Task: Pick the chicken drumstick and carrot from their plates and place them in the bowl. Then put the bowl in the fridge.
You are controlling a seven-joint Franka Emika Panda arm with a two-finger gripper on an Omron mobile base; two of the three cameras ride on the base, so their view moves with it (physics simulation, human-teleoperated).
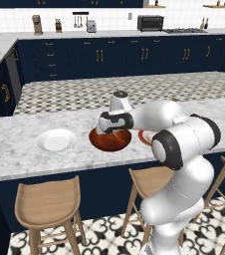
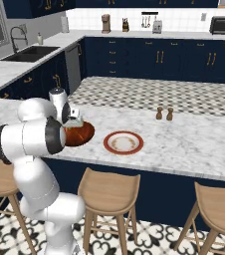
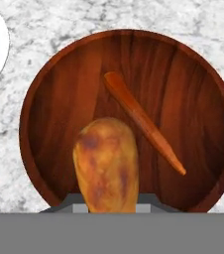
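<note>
The brown wooden bowl (image 3: 59, 109) sits on the marble island counter, directly under my gripper (image 1: 110, 130). An orange carrot (image 3: 143, 121) lies slanted across the bowl's floor. The golden-brown chicken drumstick (image 3: 105, 163) hangs just above the near side of the bowl, held in my shut gripper, and the fingertips show on either side of it in the hand view. From the base views the bowl (image 1: 109, 142) (image 2: 79, 133) is partly covered by the hand (image 2: 74, 121).
A white plate (image 1: 56, 140) lies left of the bowl, and a red-rimmed plate (image 2: 123, 142) lies to its right. Two shakers (image 2: 164, 114) stand farther right on the island. Wooden stools (image 1: 49, 204) line the near edge.
</note>
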